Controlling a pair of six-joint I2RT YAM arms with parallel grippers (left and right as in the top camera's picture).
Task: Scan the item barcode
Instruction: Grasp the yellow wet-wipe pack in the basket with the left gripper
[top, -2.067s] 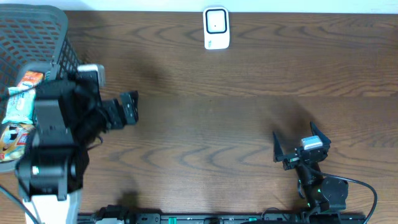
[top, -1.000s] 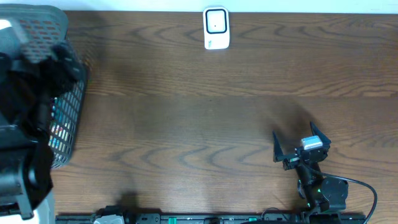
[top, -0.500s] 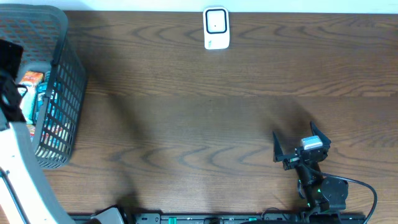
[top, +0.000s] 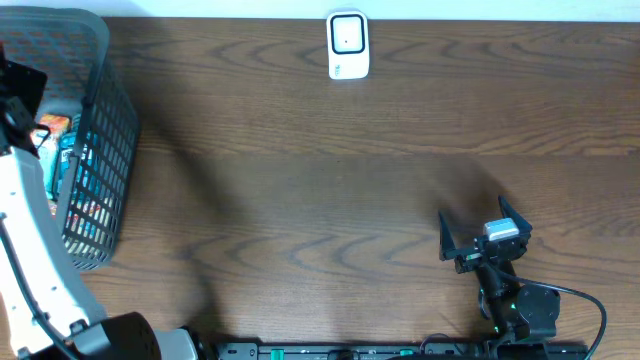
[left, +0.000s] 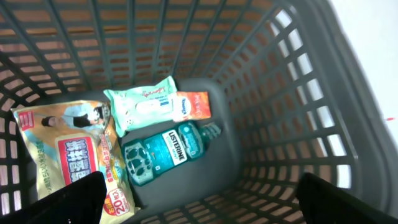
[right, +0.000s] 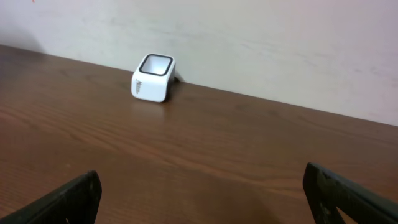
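Grey plastic lattice forms the basket, which stands at the left end of the brown wooden surface. The left hand hangs above the basket's open top, looking down inside at a slant, with its two fingers spread wide and nothing between them.

On the basket's floor lie four items, close together:
- a teal bottle on its side, its label facing up
- a green pack of wipes, just beyond the bottle and touching it
- a small orange packet, against the right end of the pack of wipes
- a large printed pouch with red lettering, to the left of the bottle and overlapping its edge

No barcode can be made out on any of them from here.

A white scanner sits well to the right of the basket, at the far edge of the surface, close to the pale wall — it is upright, with its dark-rimmed window facing up.

The right hand is farther right of the basket than the scanner, near the front edge. It is low over the bare wood, its fingers wide apart and empty — the wrist view shows the scanner ahead of it, well apart.
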